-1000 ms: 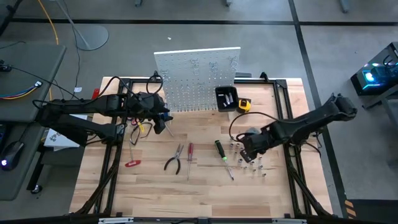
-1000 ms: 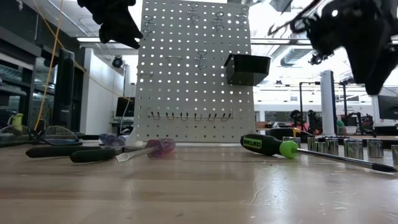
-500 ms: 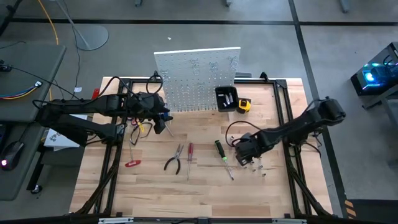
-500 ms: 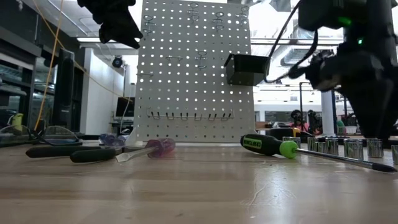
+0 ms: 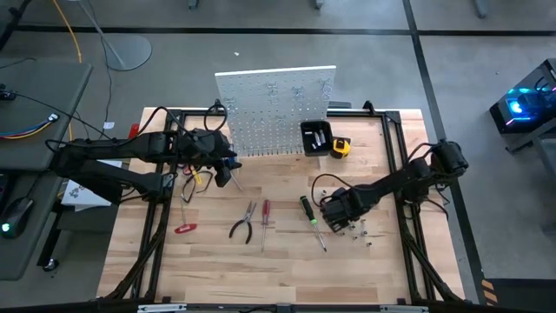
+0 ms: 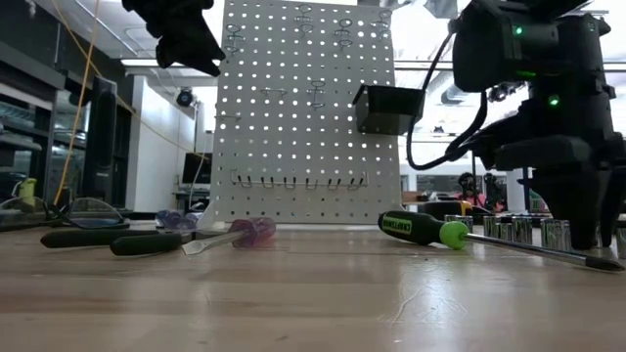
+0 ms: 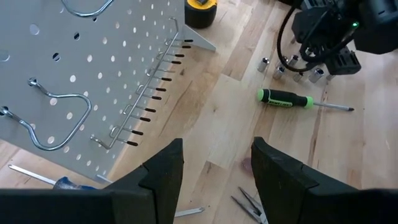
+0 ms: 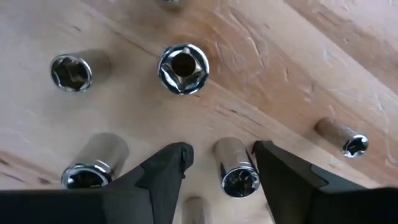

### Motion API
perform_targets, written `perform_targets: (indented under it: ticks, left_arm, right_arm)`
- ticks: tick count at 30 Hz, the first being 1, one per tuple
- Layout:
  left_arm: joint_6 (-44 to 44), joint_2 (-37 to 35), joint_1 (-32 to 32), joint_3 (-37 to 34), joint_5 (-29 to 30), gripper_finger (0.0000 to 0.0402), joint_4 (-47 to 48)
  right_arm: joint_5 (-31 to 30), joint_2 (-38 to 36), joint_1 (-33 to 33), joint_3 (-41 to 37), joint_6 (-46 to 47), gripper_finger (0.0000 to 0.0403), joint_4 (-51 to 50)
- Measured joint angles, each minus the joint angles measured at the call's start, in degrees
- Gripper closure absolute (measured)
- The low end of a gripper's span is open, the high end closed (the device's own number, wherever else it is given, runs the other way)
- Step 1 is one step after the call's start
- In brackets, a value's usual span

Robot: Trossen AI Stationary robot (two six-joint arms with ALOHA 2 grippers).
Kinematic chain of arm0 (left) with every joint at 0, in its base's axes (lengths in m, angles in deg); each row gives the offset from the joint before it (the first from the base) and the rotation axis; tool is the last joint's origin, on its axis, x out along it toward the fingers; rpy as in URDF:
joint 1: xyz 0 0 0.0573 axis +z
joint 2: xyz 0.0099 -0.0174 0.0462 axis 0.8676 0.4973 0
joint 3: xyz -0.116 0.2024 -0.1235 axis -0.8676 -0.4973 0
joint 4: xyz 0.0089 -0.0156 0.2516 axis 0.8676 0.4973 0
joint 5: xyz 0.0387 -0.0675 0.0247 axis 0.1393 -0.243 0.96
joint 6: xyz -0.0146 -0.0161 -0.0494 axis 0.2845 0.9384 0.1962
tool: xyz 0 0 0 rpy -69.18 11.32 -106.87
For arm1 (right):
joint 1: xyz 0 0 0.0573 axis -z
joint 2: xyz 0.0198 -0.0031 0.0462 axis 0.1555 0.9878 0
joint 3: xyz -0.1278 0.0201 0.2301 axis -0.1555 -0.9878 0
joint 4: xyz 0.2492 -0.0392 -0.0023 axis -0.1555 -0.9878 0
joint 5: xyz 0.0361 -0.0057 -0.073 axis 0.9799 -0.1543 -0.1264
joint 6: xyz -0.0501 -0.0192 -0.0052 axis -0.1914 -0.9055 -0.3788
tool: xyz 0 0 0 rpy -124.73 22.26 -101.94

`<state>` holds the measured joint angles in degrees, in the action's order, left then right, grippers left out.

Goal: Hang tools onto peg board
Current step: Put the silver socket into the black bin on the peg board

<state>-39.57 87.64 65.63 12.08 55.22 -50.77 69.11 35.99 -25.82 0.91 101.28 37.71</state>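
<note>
Wood table (image 5: 287,269) under both jaws parted, right jaws straddling a socket (image 8: 239,171).

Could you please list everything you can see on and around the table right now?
peg board: one, white, upright at the table's far edge, wire hooks on it.
black bin: one, fixed to the board's right side.
tape measure: one, yellow, beside the bin.
green-black screwdriver: one, lying right of centre.
red screwdriver: one, lying at centre.
pliers: one, dark handles, just left of the red screwdriver.
red T-handled tool: one, near the left frame.
sockets: several, chrome, standing under the right gripper.
left gripper: open, empty, raised before the board's left end.
right gripper: open, low over the sockets.
</note>
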Motion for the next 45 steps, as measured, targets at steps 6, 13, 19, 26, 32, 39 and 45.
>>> perform_targets:
  ticks: [6,13,19,26,32,39,45]
  left_arm:
    - [0.0,0.0,0.0,0.0,-0.02,0.0229,-0.24]
    - [-0.02,0.0,0.0,0.0,-0.02,0.0229,0.24]
    - [-0.02,0.0,0.0,0.0,-0.04,0.0229,0.24]
    - [-0.02,0.02,0.04,0.0,-0.04,0.0229,0.04]
    - [0.08,0.02,0.0,0.0,-0.07,0.0229,-0.11]
    - [0.08,0.02,0.0,0.0,-0.1,0.0229,-0.09]
    - [0.09,0.02,0.0,0.0,-0.09,0.0229,0.17]
  right_arm:
    - [-0.69,-1.02,0.44,-0.27,-2.79,0.0319,-1.79]
    - [-4.03,-11.11,0.5,5.85,-5.89,0.0361,-13.39]
    - [-25.57,-19.99,3.86,21.99,-7.72,0.0361,-19.61]
    - [-36.74,-20.61,16.28,31.6,-25.88,0.0359,-7.9]
    - [-25.24,-17.57,27.15,32.57,-35.94,0.0316,-0.88]
    - [-21.81,-15.99,30.38,32.5,-37.91,0.0274,-1.89]
    - [-14.39,-18.26,28.9,32.5,-37.05,0.0242,-7.75]
